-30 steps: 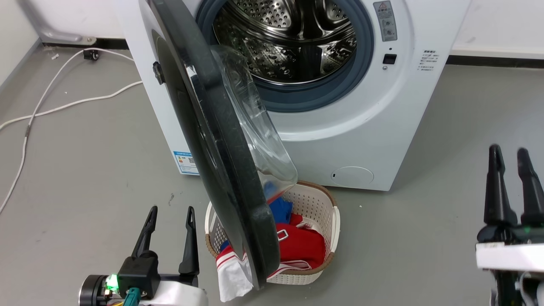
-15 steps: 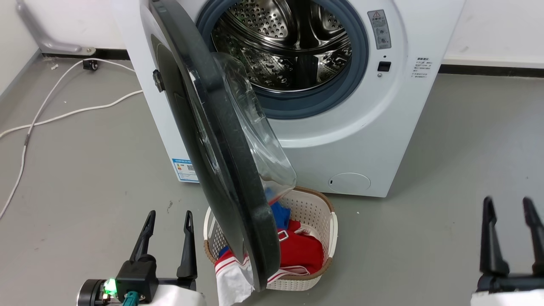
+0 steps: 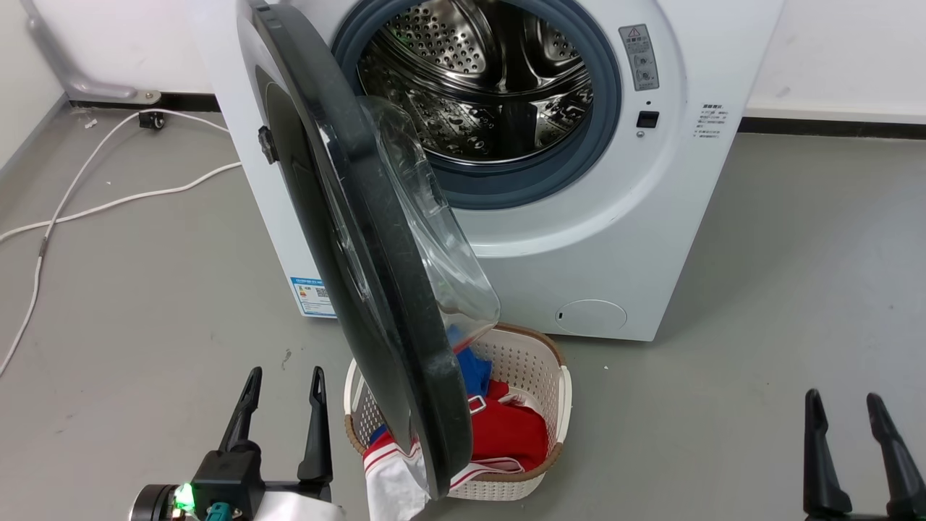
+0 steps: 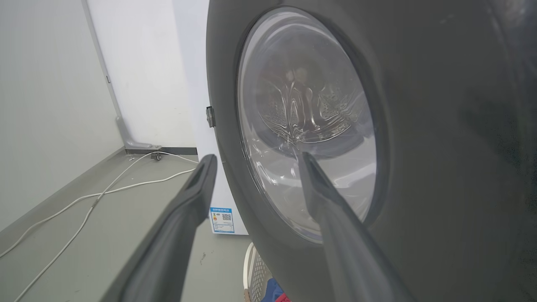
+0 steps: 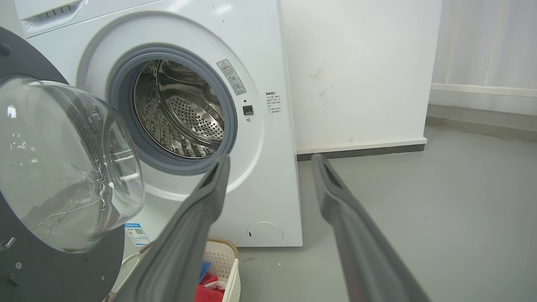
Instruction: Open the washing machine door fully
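Nearest, the left gripper (image 3: 285, 373) hangs spread and empty near the outer face of the washing machine door (image 3: 376, 289). The right gripper (image 3: 843, 396), fingers likewise apart, holds nothing, well off to the other side. The door stands swung out roughly halfway (edge-on in the head view), its lower rim over a white laundry basket (image 3: 566, 398) of red and blue clothes on the floor (image 3: 759, 289). Behind, the washing machine (image 3: 615, 239) shows its steel drum (image 3: 477, 79) and a blue label sticker (image 3: 312, 295).

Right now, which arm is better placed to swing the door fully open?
Probably left. The left gripper sits near the free edge of the washing machine door, jaws open, able to hook its rim. The right gripper is far off, beyond the basket.
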